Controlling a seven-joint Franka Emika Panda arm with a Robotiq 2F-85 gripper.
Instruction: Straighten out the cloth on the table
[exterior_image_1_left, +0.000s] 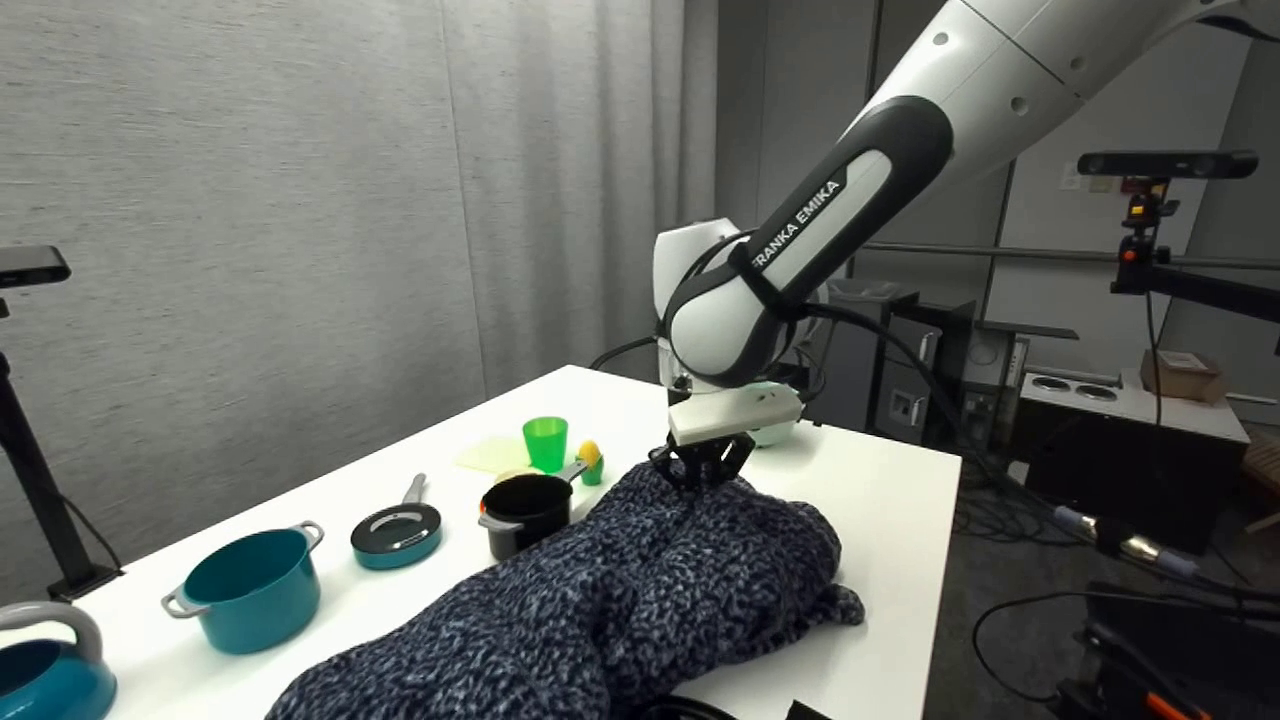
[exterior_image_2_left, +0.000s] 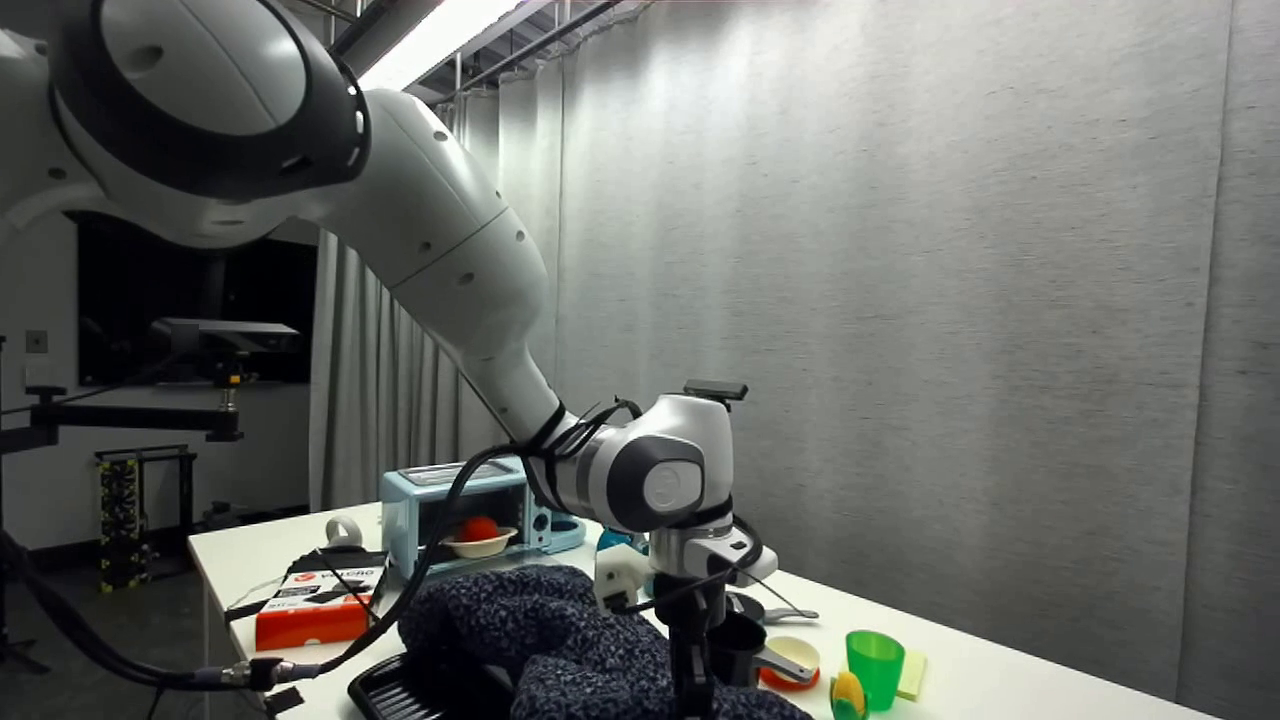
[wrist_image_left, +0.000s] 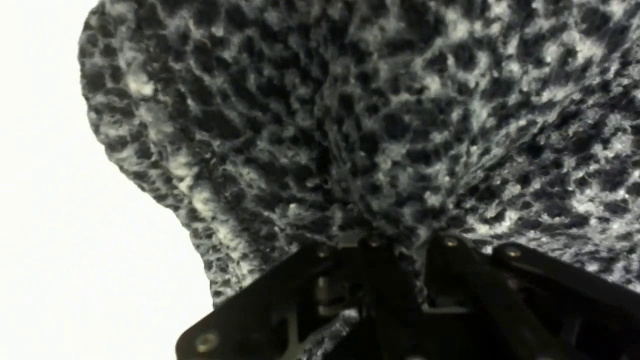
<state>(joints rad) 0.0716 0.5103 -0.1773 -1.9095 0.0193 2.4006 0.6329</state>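
Observation:
The dark speckled cloth (exterior_image_1_left: 640, 600) lies rumpled, in thick folds, over the front part of the white table (exterior_image_1_left: 890, 560). It also shows bunched in an exterior view (exterior_image_2_left: 560, 630). My gripper (exterior_image_1_left: 700, 480) points down at the far end of the cloth, its fingertips sunk in the fabric. In the wrist view, the cloth (wrist_image_left: 325, 125) fills most of the picture, and creases run toward the gripper (wrist_image_left: 402, 250). Its fingers are close together with fabric pinched between them. Bare white table (wrist_image_left: 75, 225) shows at the left. The fingertips' very ends are hidden.
A black pot (exterior_image_1_left: 527, 515) stands against the cloth's edge. A pan (exterior_image_1_left: 396, 530), a teal pot (exterior_image_1_left: 255, 590) and a green cup (exterior_image_1_left: 545, 445) stand beyond. A toaster oven (exterior_image_2_left: 470, 510), a box (exterior_image_2_left: 315, 605) and a black ridged tray (exterior_image_2_left: 400, 690) are by the cloth.

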